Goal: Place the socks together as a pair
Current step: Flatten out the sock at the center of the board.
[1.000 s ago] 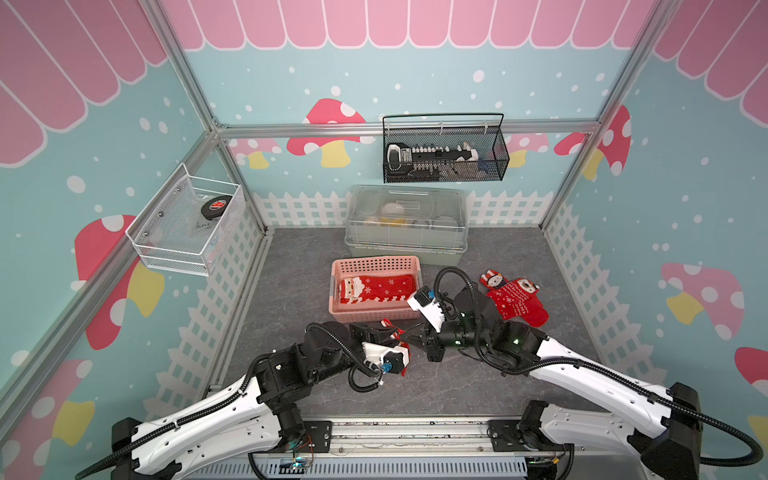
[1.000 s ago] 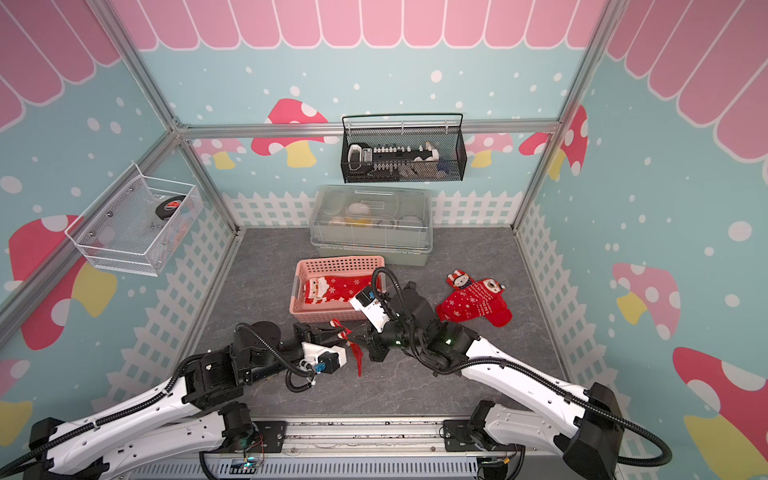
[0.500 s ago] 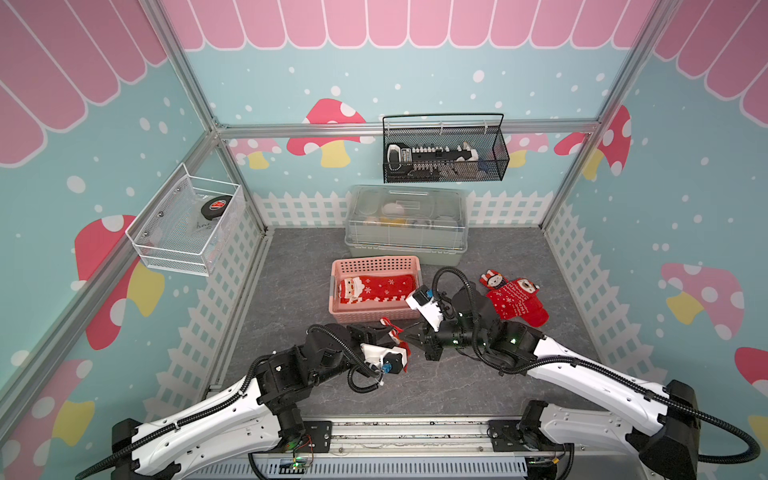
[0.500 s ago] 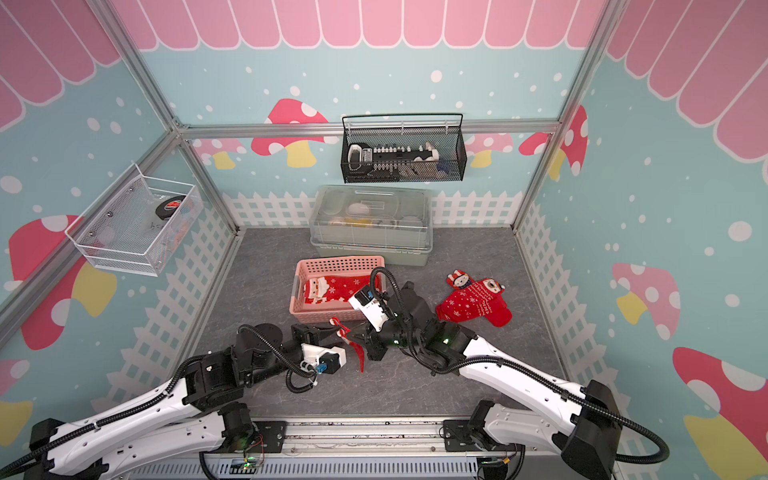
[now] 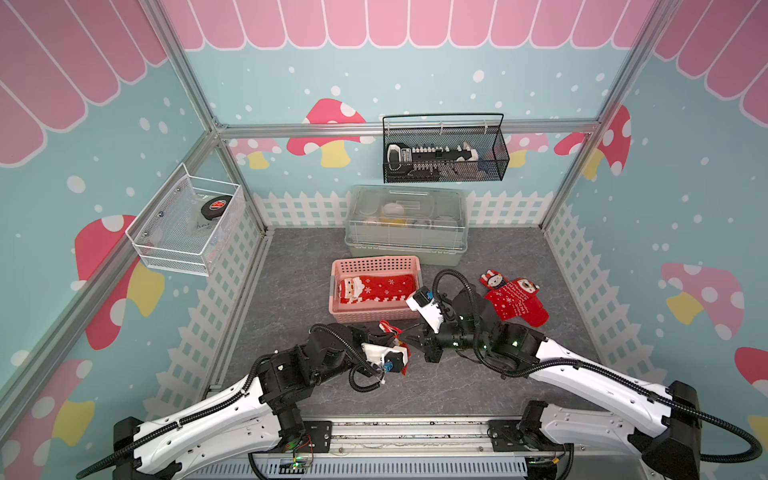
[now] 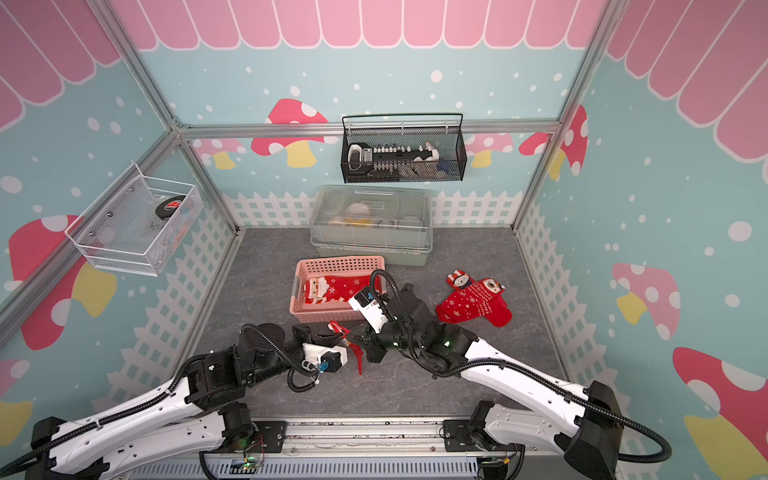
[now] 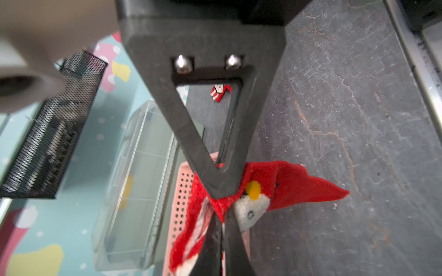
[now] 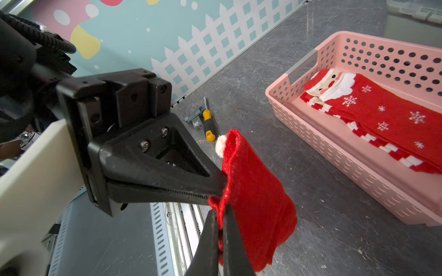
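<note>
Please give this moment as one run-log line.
left end effector: shut on red sock | right end effector: shut on red sock

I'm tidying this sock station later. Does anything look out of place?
Yes: a yellow-handled screwdriver and a small grey metal part lie loose on the table beside the white fence. Tools look stray in a sock-sorting space.

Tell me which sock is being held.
The red sock pinched between the left gripper and right gripper. The Santa sock and striped sock lie in the pink basket; two animal-faced socks lie on the table.
</note>
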Robot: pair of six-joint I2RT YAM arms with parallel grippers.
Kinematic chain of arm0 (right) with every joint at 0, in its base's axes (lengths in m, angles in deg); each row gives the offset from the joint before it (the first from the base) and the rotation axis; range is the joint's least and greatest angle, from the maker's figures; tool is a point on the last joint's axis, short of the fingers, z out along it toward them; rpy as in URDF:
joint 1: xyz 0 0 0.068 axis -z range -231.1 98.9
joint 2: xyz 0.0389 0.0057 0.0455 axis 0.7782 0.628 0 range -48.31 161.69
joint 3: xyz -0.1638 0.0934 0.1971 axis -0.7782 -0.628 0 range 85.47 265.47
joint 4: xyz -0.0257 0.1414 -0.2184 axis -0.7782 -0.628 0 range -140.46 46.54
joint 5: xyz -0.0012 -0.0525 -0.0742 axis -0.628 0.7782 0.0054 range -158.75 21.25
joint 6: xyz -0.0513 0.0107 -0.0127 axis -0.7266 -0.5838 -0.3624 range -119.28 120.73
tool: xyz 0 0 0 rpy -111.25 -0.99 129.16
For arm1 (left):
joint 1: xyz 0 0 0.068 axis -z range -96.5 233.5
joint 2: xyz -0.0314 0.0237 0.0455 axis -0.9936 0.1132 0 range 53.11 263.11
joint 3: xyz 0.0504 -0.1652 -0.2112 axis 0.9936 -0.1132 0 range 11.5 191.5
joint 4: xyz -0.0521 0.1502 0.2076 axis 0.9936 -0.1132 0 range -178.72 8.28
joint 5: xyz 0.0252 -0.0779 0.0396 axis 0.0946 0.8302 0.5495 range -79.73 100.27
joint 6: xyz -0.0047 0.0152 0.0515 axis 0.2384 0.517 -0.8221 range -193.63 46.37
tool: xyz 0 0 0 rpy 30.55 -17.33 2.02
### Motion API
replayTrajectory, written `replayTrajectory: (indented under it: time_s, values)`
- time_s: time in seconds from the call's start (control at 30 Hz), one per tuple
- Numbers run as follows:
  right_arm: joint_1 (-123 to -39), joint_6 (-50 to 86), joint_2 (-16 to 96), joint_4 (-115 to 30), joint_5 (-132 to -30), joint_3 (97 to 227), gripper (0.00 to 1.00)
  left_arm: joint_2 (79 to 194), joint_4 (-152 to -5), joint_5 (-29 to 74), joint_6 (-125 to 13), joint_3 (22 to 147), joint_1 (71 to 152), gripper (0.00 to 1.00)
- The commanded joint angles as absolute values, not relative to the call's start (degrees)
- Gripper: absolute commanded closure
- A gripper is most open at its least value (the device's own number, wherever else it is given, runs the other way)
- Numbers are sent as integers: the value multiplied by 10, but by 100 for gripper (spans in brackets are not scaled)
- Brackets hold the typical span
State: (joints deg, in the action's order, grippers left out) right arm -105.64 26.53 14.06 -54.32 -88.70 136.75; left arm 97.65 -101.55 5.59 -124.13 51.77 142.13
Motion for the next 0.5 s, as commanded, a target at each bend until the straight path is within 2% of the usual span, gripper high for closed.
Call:
replayTrajectory:
  time_s: [0.0,0.07,0.17,0.33,0.47]
  values:
    - [-1061,266,128,-565,-844,1376,81,974,-1017,82,-1187,541,1426,100]
    - [-1061,275,127,-600,-772,1383,61,976,-1030,102,-1113,556,1425,100]
    - [-1061,281,130,-663,-660,1398,47,983,-1033,71,-975,571,1425,100]
    - [-1061,294,101,-676,-564,1381,44,1033,-1124,-45,-724,646,1425,100]
    - [-1060,298,51,-664,-519,1349,42,1098,-1256,-62,-605,730,1425,100]
